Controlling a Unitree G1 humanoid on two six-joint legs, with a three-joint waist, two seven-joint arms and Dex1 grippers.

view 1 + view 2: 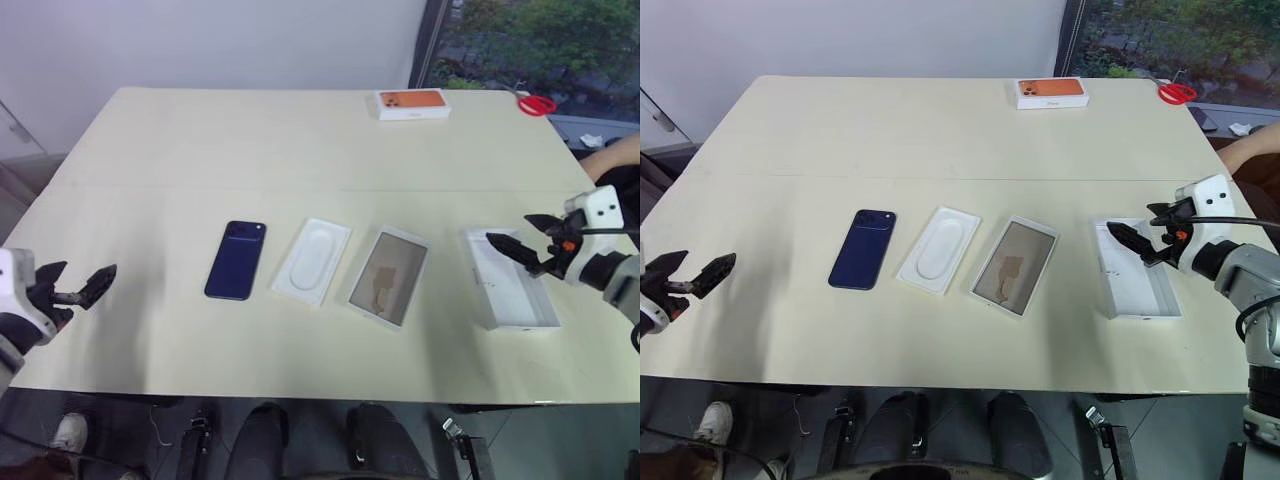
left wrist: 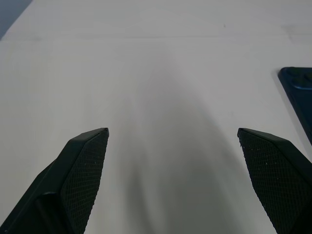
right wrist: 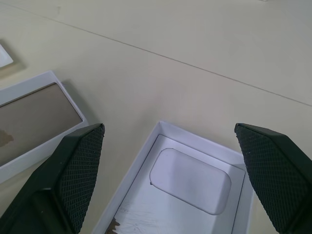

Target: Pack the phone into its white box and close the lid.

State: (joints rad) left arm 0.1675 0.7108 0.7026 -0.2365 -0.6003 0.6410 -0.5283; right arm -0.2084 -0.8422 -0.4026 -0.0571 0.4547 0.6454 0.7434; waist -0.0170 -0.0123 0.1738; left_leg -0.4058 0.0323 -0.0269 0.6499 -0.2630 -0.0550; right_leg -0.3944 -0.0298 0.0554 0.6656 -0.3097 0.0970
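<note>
Both my grippers hang with jaws wide and nothing between them: the left gripper [image 1: 82,287] hovers over bare table at the near left, well apart from everything, and the right gripper [image 1: 528,247] hovers over the lid [image 1: 510,280] at the right end of the row.

My phone [image 1: 236,260] lies back-up at the left of that row, camera cluster at its far end, flat and free on all sides, so I judge my left side is the one to fetch it. Just right of it sits a thin white insert [image 1: 312,260] with an oval recess, holding nothing. Next right is the white box [image 1: 388,277], open side up, its greyish-brown floor bare apart from a pale smudge; the phone is not yet in it. The lid lies furthest right, hollow side up; my right wrist view looks straight into it and shows a white interior with a torn brown patch and a shallow rounded recess, empty. It will need turning over before it can close the box.

The four pieces are laid side by side with gaps between them, none touching.

At the far edge of the table [image 1: 200,140] rest a box with an orange phone picture [image 1: 412,103] and red scissors [image 1: 537,104].
</note>
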